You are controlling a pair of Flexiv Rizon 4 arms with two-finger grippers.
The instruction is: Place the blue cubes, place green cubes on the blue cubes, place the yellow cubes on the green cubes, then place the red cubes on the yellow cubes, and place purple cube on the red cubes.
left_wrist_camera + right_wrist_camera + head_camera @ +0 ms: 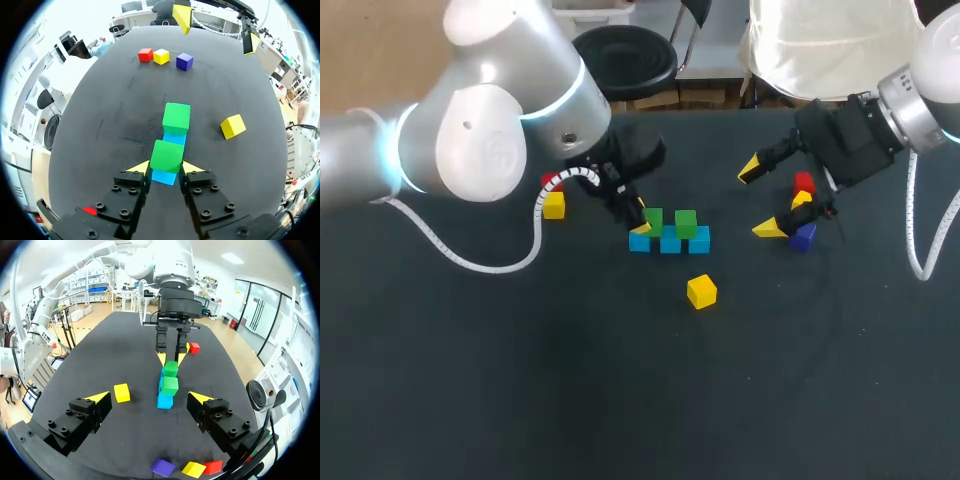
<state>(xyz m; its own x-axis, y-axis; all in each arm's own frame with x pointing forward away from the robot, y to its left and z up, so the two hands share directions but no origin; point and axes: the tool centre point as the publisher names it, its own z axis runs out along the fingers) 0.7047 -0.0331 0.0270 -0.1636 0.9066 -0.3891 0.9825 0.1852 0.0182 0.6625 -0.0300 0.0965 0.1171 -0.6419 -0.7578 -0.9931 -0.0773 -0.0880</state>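
Note:
Three blue cubes (670,244) lie in a row at mid-table. Two green cubes rest on top of them. My left gripper (648,224) is shut on the left green cube (653,218); in the left wrist view its yellow fingertips (141,167) press that green cube (166,156) from both sides, over a blue cube (165,176). The other green cube (176,118) stands just ahead. A loose yellow cube (701,291) lies in front of the row. My right gripper (760,200) hangs wide open to the right of the row, holding nothing, its fingertips (100,397) far apart.
A red cube (552,183) and a yellow cube (554,206) sit at the left, partly behind my left arm. On the right, a red cube (804,183), a yellow cube (802,200) and a purple cube (803,236) lie under my right gripper.

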